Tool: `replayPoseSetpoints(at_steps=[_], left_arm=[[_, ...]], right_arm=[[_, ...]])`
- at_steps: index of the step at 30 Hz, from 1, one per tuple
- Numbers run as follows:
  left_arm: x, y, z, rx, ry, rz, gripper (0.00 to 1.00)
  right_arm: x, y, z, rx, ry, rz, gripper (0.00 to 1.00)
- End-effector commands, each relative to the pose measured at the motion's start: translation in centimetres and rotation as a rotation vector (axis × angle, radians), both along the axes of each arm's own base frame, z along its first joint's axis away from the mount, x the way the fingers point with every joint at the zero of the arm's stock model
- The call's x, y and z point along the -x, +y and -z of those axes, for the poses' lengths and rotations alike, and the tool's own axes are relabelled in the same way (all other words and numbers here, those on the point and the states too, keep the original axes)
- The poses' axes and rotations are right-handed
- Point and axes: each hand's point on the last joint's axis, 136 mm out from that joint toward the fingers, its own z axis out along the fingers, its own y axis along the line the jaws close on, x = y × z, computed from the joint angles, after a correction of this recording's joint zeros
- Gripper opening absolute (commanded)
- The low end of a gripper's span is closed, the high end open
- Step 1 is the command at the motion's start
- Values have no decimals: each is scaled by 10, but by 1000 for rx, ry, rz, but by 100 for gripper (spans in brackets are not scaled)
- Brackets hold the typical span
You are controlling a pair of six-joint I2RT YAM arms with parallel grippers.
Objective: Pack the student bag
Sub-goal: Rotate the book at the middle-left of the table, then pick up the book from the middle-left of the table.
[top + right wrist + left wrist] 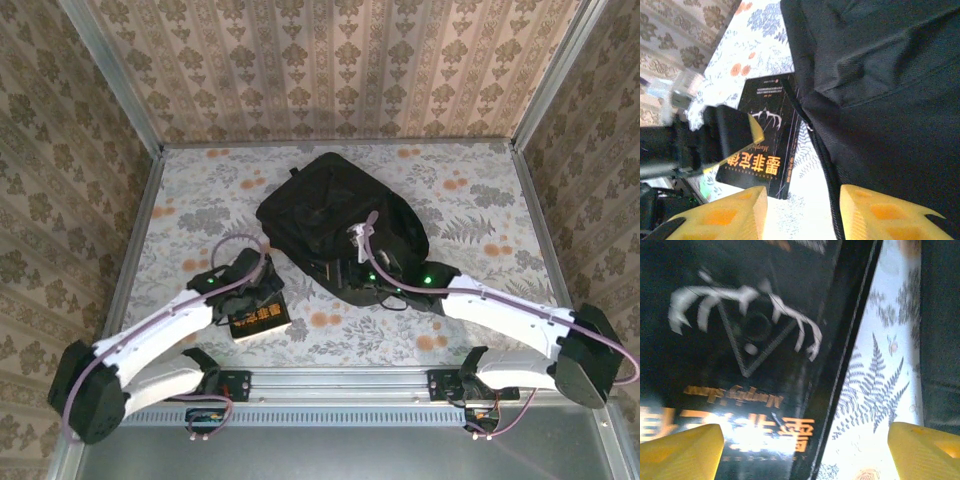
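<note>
The student bag (340, 222), a big soft black backpack, lies flat mid-table. It also covers the right of the right wrist view as the bag (880, 100), its zipper edge running down between my fingers. My right gripper (330, 272) sits at the bag's near left edge. This right gripper (802, 215) is open, with yellow fingertips (875, 215) on either side of the zipper seam. A black book (258, 320) with gold lettering lies flat left of the bag. My left gripper (258, 298) hovers over it. The left gripper (805, 455) is open, straddling the book (740, 340) and its spine edge.
The floral tablecloth (200, 200) covers the table, which is walled in by patterned panels. A narrow strip of cloth (875, 390) separates the book from the bag's edge (940, 330). In the right wrist view, the book (765, 140) lies under the left gripper's fingers (756, 131).
</note>
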Motion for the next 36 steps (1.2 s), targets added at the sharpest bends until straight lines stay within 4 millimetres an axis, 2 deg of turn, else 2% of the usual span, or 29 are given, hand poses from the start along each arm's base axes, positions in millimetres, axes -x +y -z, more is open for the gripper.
replayPoseSetpoints(at_steps=[1,4,6,8,11,14,20,27,30,32,36], left_arm=[[5,52,-9,-183,-10,-37,87],[5,76,-2,-206,12,-92,86],[7,91,8,-207,51,-154,80],[5,97,18,-197,58,-167,72],[2,102,29,-193,62,-190,65],[-2,99,38,-162,53,-183,62],[0,97,54,-138,77,-185,58],[0,95,60,-126,79,-170,56],[0,93,65,-113,84,-166,53],[0,91,69,-102,92,-161,48],[0,86,75,-77,108,-153,36]], right_arm=[[10,26,7,57,45,-102,38],[10,49,29,133,102,-138,37],[8,66,38,183,120,-157,34],[7,84,50,232,144,-179,33],[2,106,70,299,171,-181,31],[-6,124,89,336,178,-175,37],[-26,139,125,430,250,-134,44],[-33,133,159,455,349,-90,47],[-29,139,167,426,397,-118,47],[-22,145,169,406,432,-153,46],[-14,171,157,279,459,-231,43]])
